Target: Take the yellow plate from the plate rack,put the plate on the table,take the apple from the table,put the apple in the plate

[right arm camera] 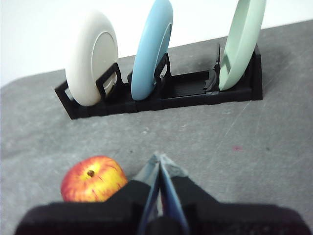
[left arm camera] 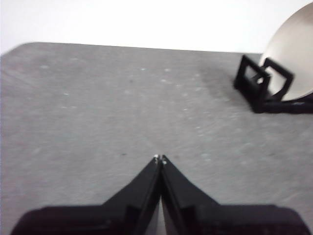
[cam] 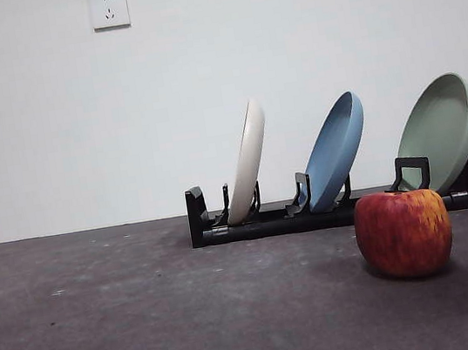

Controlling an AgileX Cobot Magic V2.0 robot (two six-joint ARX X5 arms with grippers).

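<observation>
A: Looking like step one's not started: yellow plate (cam: 248,164) leans in the plate rack (cam: 328,214), apple (cam: 403,232) on the table (cam: 133,322).

B: Yep, left gripper (left arm camera: 160,159) and right gripper (right arm camera: 159,157) both pinched together, holding nothing. One probably needs to open, then reach for that rim.

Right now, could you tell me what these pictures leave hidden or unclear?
- Long black plastic plate rack: front view, the round red apple covers one end's base.
- Cream matte plate: left wrist view, cut off by the edge.
- The apple: right wrist view, its lower part behind the right gripper.
</observation>
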